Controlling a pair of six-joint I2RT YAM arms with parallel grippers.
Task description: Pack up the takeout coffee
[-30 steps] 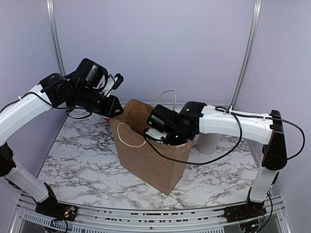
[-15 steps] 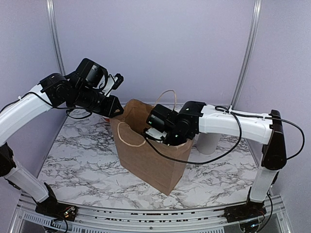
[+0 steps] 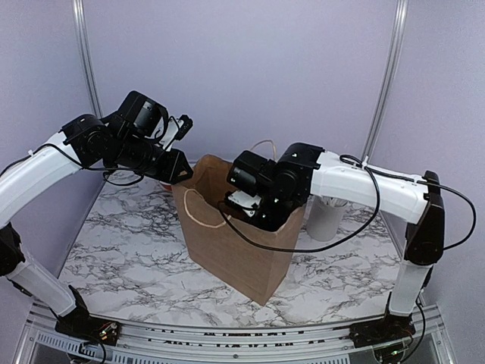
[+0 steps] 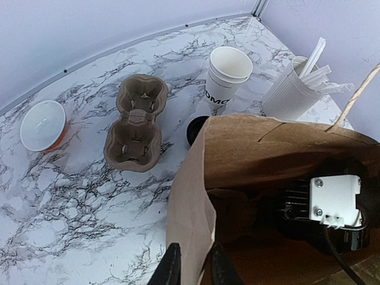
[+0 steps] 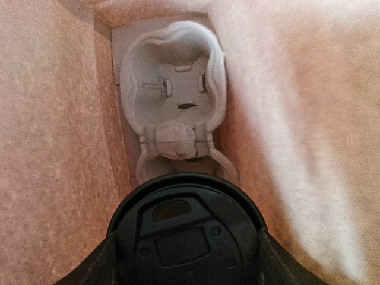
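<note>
My right gripper (image 5: 187, 264) clasps the takeout coffee (image 5: 185, 228) over the carrier (image 5: 175, 98), my left gripper (image 4: 191, 268) pinching the paper bag (image 4: 189, 202) open; missing a pocket could tip it

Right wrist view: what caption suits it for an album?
Inside the paper bag, jaws grip the black-lidded takeout coffee over a pulp cup carrier at the bottom.

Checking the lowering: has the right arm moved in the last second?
Yes: the right arm has shifted slightly up against the rim of the bag.
</note>
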